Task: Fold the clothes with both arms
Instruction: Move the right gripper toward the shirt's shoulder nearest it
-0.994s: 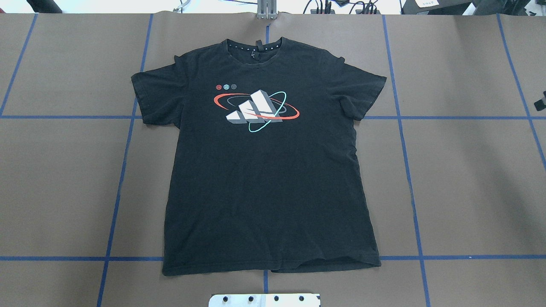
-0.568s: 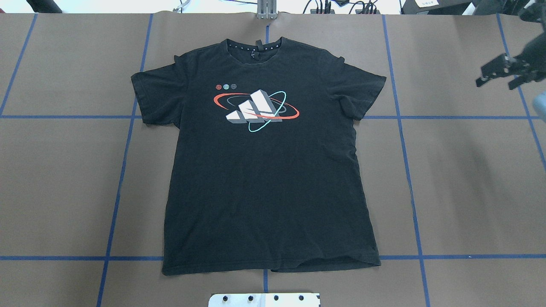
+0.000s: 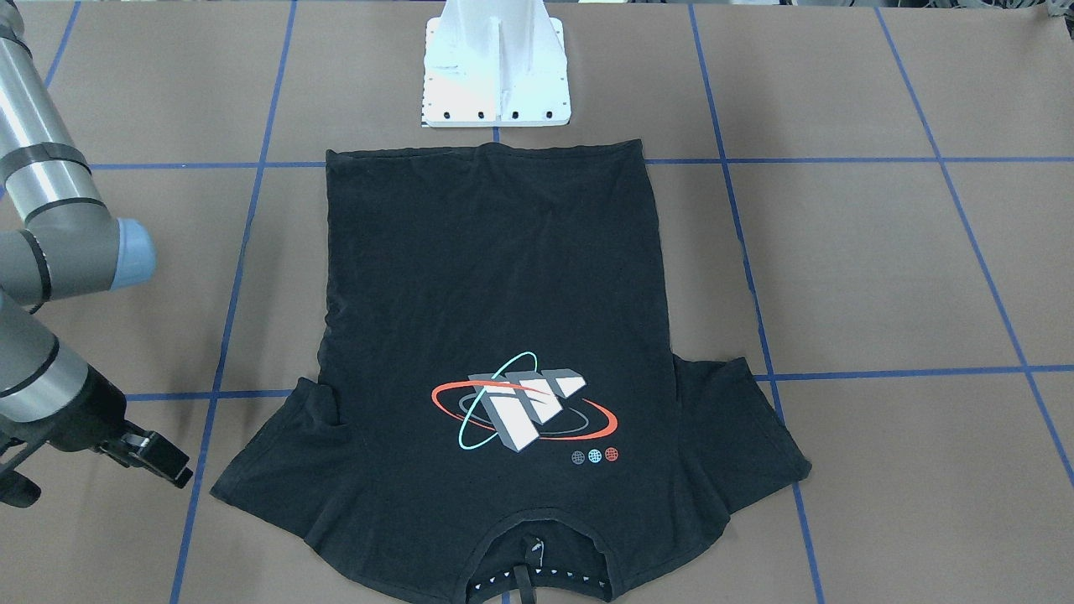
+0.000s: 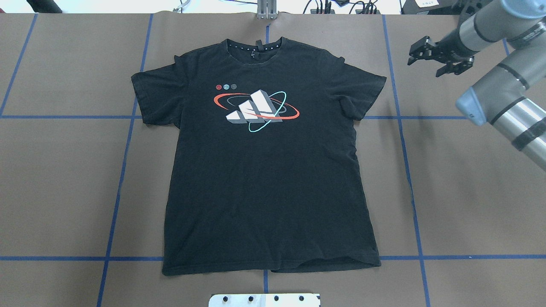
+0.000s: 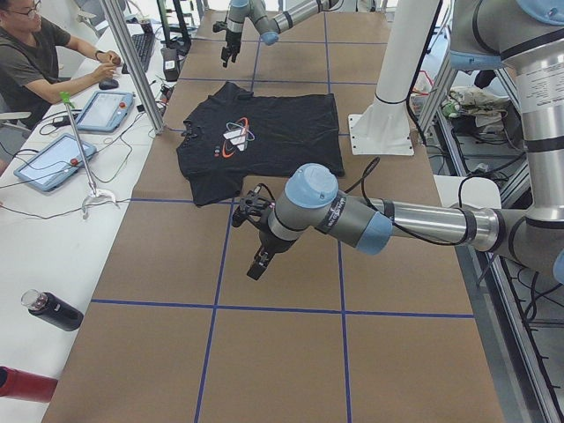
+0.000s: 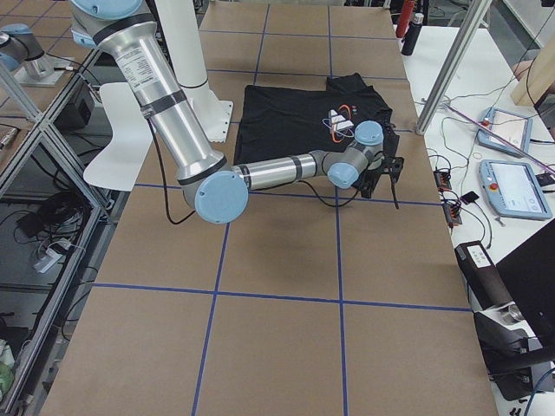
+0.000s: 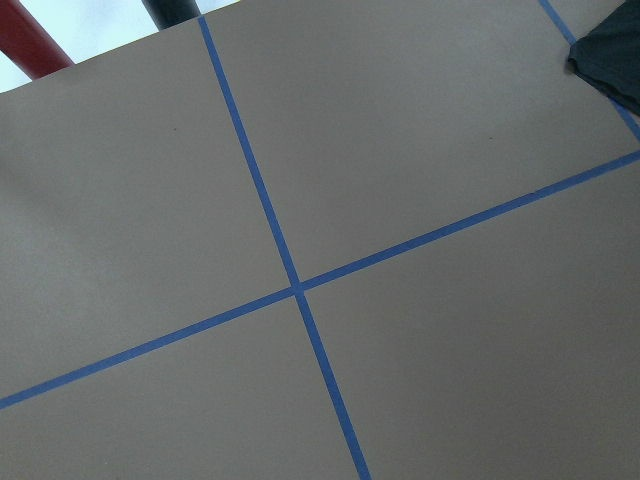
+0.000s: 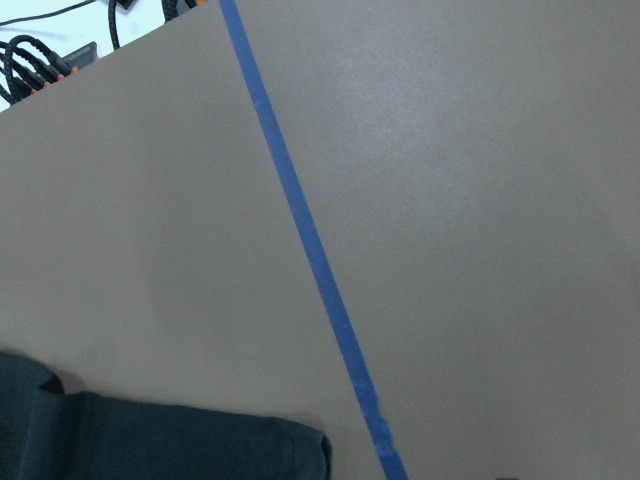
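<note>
The black T-shirt (image 4: 268, 170) lies flat and face up on the brown table, collar at the far edge and hem toward the robot's base; it also shows from across the table (image 3: 495, 319). My right gripper (image 4: 428, 62) hovers open and holds nothing, just right of the shirt's right sleeve (image 4: 367, 89). The same gripper (image 3: 96, 485) shows at the left of the front view. The right wrist view catches that sleeve's edge (image 8: 150, 440). My left gripper (image 5: 256, 236) shows only from the left side, above bare table off the shirt's left sleeve; it is open and holds nothing.
Blue tape lines (image 4: 401, 117) grid the table. The white pedestal base (image 3: 495, 75) stands by the hem. A person sits at a side bench with tablets (image 5: 101, 110). Bottles (image 5: 53, 310) lie on the side bench. A metal post (image 4: 266, 10) stands behind the collar.
My right arm has come in from the right edge, and its gripper has moved left and farther back, toward the shirt's right sleeve. The shirt has not moved.
</note>
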You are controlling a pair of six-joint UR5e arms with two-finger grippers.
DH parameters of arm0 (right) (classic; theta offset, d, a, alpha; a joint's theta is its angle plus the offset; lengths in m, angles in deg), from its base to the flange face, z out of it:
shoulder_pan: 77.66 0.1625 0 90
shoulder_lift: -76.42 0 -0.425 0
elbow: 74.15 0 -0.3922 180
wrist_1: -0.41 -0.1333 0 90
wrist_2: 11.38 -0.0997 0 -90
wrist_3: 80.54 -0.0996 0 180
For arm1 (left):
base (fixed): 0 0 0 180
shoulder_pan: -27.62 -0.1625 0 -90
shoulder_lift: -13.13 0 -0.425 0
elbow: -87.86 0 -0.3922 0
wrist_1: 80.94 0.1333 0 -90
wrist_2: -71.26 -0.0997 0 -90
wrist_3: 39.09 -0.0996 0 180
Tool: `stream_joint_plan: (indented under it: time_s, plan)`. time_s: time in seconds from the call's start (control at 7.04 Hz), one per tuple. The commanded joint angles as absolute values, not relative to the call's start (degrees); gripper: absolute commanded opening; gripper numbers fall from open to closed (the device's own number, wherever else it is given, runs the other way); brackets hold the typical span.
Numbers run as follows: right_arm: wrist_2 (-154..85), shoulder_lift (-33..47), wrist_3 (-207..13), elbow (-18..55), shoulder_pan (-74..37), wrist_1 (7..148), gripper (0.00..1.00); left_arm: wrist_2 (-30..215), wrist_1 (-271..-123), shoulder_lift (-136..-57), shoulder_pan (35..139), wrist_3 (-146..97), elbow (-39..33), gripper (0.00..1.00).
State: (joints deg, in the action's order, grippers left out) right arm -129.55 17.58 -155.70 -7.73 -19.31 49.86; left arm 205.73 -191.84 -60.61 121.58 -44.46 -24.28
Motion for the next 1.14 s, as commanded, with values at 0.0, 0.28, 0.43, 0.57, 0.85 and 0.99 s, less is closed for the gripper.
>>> stream_joint_plan:
  time_s: [0.0, 0.28, 0.43, 0.57, 0.85, 0.99]
  plan:
    - [-121.5, 21.5, -157.4, -13.8, -23.2, 45.7, 0.77, 205.8, -191.9, -60.4, 121.6, -44.5, -24.7, 1.00]
    - [-117.8, 21.7, -156.3, -14.9, -25.4, 45.6, 0.72, 206.5, -191.9, -60.5, 121.6, -44.5, -24.7, 1.00]
    - [-117.2, 21.7, -155.1, -15.5, -25.7, 45.6, 0.66, 206.6, -191.9, -60.4, 121.6, -44.5, -24.7, 1.00]
    - [-117.1, 21.6, -154.5, -15.5, -25.6, 45.6, 0.52, 206.6, -191.9, -60.4, 121.6, -44.5, -24.7, 1.00]
    - [-117.3, 21.6, -154.4, -15.4, -25.5, 45.7, 0.00, 206.7, -191.9, -60.4, 121.6, -44.5, -24.7, 1.00]
    - [-117.5, 21.5, -154.5, -15.0, -25.5, 45.7, 0.00, 206.7, -191.9, -60.4, 121.6, -44.5, -24.7, 1.00]
